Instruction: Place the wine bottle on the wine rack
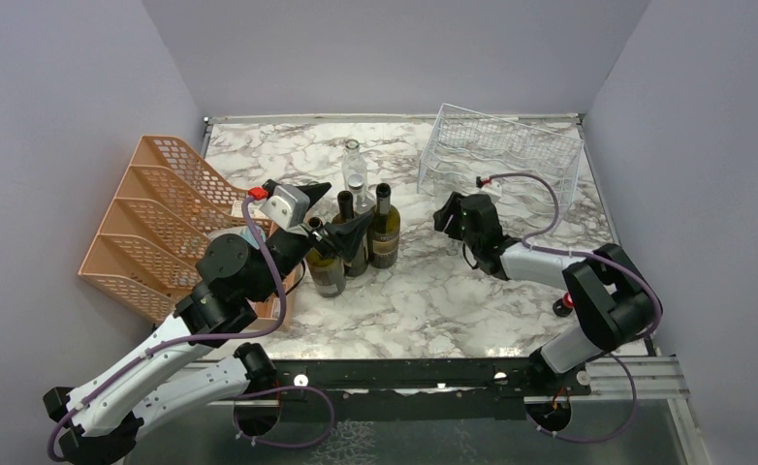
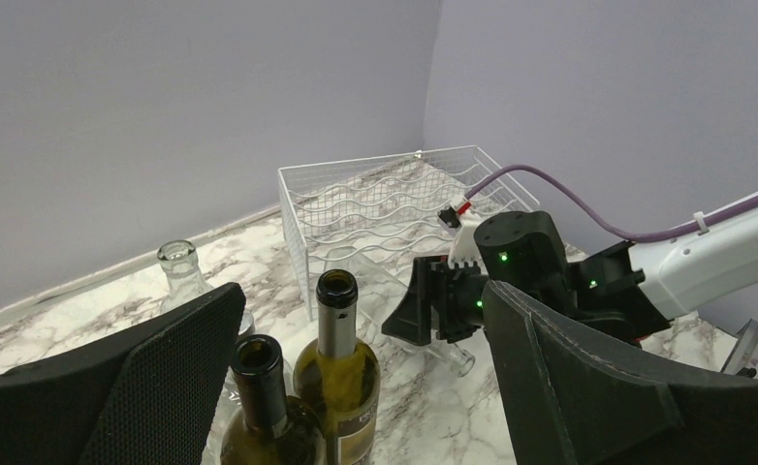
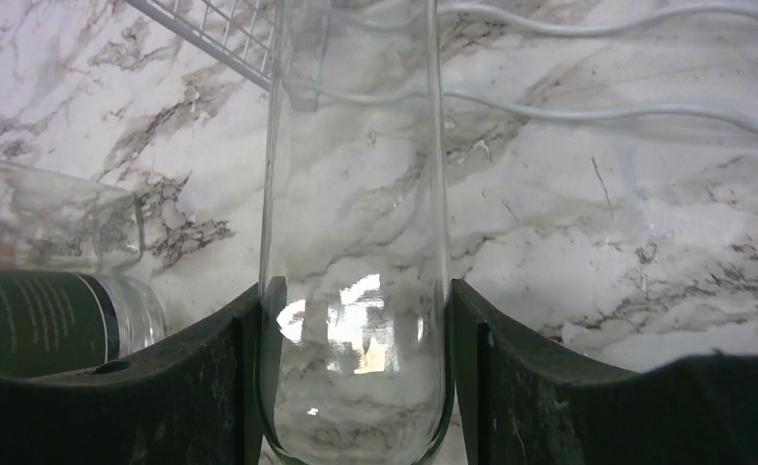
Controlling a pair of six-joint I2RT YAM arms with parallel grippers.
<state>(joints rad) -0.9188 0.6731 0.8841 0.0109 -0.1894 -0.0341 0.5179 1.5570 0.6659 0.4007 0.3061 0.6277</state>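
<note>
Right gripper (image 3: 356, 312) grasping the clear wine bottle (image 3: 356, 174) at the wine rack's (image 1: 507, 145) near edge; left gripper (image 1: 346, 205) released. Smooth glass may slip, or snag on the wire.

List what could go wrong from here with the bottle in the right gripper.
1. The clear bottle is smooth glass, pinched near one end by the right gripper. It could slip or swing in the grip.
2. The wine rack is thin wire and its edge lies right at the bottle. A low approach could catch the wires and shove the rack.
3. The open left gripper hovers above the standing green bottles. A careless move there might topple them.
</note>
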